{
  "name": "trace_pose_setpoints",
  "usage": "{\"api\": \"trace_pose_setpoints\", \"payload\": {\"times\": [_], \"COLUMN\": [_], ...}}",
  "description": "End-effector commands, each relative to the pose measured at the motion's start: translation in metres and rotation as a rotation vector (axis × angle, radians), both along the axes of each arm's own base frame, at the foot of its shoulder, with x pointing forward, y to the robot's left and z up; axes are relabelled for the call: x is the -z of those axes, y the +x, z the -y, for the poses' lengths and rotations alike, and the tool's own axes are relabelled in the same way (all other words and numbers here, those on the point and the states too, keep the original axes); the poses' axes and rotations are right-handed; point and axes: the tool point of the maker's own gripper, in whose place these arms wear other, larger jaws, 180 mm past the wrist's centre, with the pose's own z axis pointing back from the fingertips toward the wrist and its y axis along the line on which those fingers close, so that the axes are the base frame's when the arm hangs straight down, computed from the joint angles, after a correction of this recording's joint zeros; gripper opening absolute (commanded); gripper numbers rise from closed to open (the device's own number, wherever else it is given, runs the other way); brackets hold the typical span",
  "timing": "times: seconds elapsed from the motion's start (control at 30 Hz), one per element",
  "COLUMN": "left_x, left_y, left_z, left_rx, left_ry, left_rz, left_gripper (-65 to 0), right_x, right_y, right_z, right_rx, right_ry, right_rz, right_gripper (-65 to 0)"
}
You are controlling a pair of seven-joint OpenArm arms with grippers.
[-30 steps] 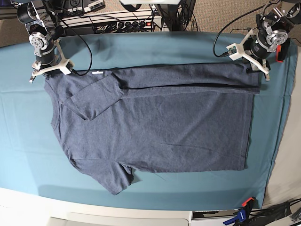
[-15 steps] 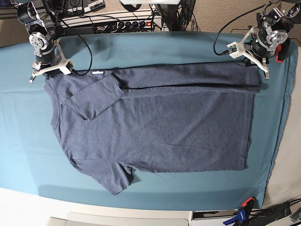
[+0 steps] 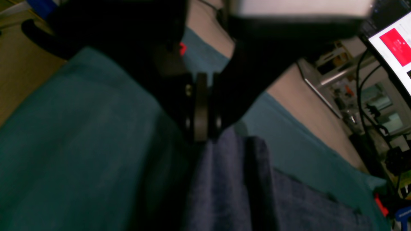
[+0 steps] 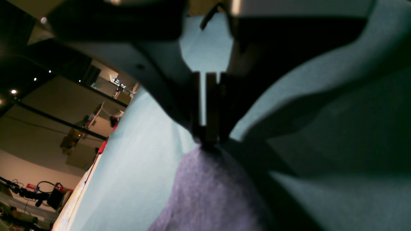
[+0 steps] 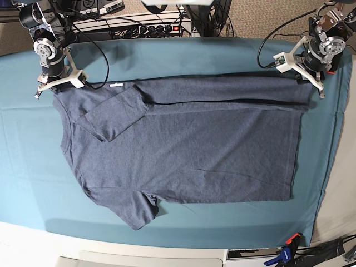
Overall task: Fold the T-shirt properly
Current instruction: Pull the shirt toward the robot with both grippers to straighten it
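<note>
The navy T-shirt point(image 5: 183, 144) lies flat on the teal table cloth point(image 5: 167, 55), collar toward the left of the base view, with its far long edge folded over in a strip. At the far right hem corner, my left gripper point(image 5: 307, 83) is shut on the T-shirt; the left wrist view shows the cloth point(image 3: 224, 179) rising into the closed left gripper point(image 3: 201, 136). My right gripper point(image 5: 54, 92) is shut on the far left shoulder corner, and the right wrist view shows fabric point(image 4: 205, 192) pinched in that right gripper point(image 4: 208, 141). No lettering shows.
A power strip point(image 5: 161, 26) and cables run behind the table's far edge. A clamp point(image 5: 289, 243) sits at the near right corner. The teal cloth ends close to the right of my left gripper. A lit monitor point(image 3: 396, 45) stands beyond the table.
My left gripper has shut on the hem corner and moved right and slightly nearer, pulling the folded far edge straighter. The right gripper has stayed in place, still shut.
</note>
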Motion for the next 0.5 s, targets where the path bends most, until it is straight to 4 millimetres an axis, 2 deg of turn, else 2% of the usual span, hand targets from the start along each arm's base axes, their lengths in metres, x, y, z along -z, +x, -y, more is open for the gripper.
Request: {"api": "trace_pose_setpoints", "payload": {"times": [0.0,0.2,0.47], "left_x": [-0.009,-0.006,-0.019], "left_y": [0.007,0.002,-0.012], "left_z": [-0.007,-0.006,0.023], "left_rx": [-0.007,-0.038,-0.008], "left_ry": [0.031,0.005,-0.061], "left_rz": [0.030,0.002,-0.008], "left_gripper": [-65.0,-65.0,-65.0], "right_x": [-0.012,-0.011,-0.012], "right_y": [0.007,-0.008,-0.038], "right_z": [0.006,-0.001,0.001], "right_rx": [-0.005,-0.027,-0.064], "right_ry": [-0.029,-0.031,-0.115], "right_rz": [0.032,0.019,-0.006], "right_gripper": [-65.0,-65.0,-65.0]}}
